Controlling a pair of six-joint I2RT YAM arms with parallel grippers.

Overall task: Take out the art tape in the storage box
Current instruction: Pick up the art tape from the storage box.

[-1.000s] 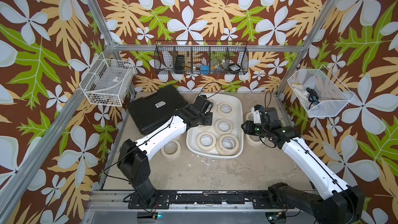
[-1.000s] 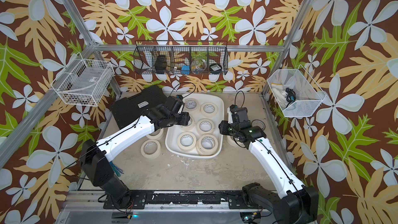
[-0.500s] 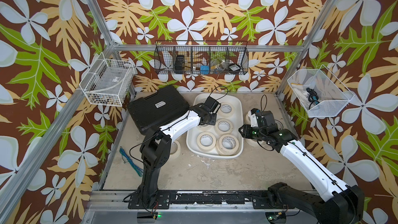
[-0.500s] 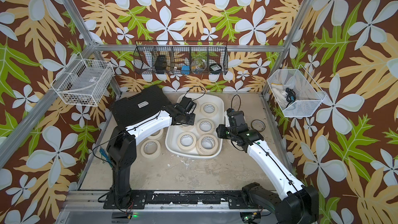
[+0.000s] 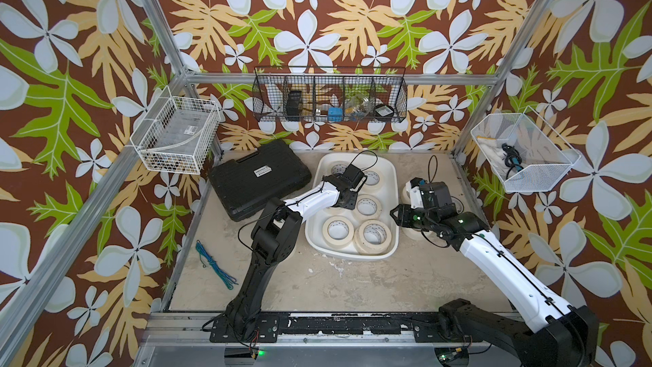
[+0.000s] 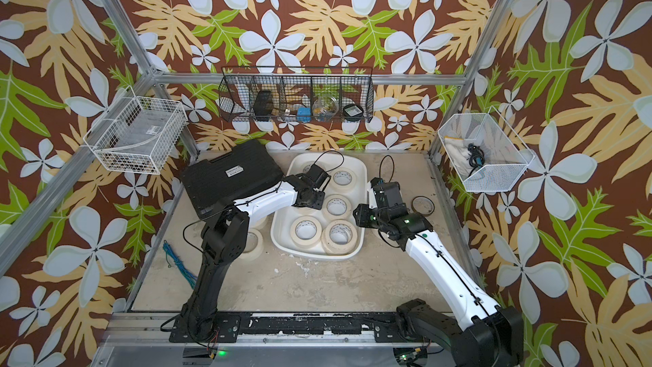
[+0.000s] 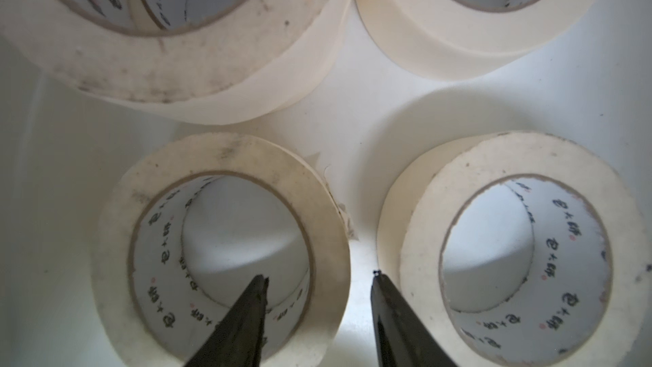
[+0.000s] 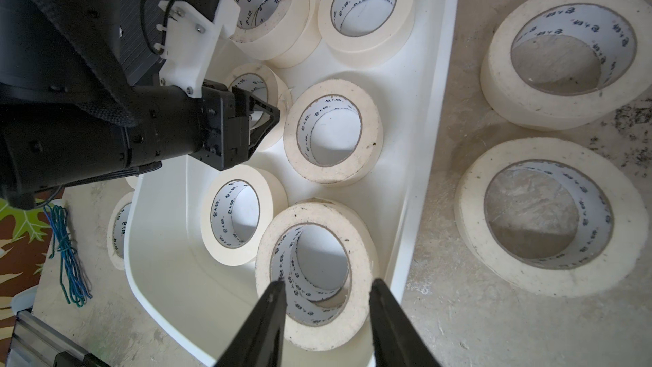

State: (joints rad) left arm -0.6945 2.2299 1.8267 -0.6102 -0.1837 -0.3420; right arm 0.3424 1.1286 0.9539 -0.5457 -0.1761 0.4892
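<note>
Partly blocked by left gripper (image 8: pixel 270 120): 1 art tape (image 8: pixel 247 81).

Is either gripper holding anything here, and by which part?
Nothing is clamped yet. The left gripper has open jaws straddling the wall of one cream-beige masking tape roll in the white plastic tub; the right gripper is open too.

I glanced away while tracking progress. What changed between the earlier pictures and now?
The left arm folded its elbow in toward the storage box, uncovering a blue cord on the table. The left gripper shifted farther across the box and straddles the wall of one art tape roll, not clamped. The right gripper edged slightly toward the box, jaws apart. Box, rolls and black case stayed put.
</note>
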